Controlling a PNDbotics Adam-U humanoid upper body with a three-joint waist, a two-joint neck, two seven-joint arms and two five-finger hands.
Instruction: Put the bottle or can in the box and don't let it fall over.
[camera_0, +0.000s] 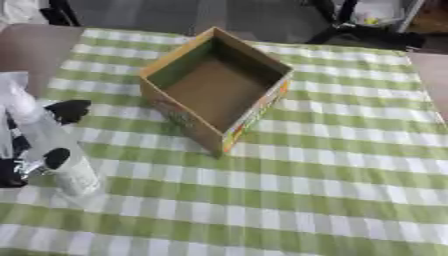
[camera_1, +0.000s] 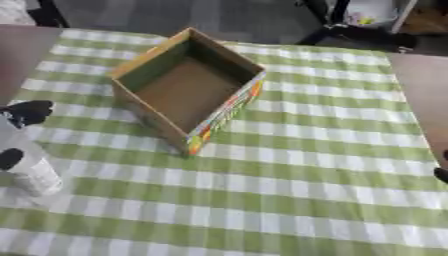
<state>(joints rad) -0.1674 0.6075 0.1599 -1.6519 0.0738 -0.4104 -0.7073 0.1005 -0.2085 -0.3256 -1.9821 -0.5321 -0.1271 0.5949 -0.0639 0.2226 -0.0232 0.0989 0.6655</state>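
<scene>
Upright, bottle (camera_0: 54, 150) between left hand (camera_0: 39, 145) fingers (camera_0: 70, 110)

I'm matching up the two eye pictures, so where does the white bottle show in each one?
Left eye view: white bottle at the left edge, in the left hand, leaning.
Right eye view: white bottle cut by the left edge, lower body showing.
Shared landmark: the open cardboard box, right of the bottle and farther back.

box (camera_0: 216, 87) mid-table | bottle (camera_0: 54, 150) left, nearer, in left hand (camera_0: 61, 112)
</scene>
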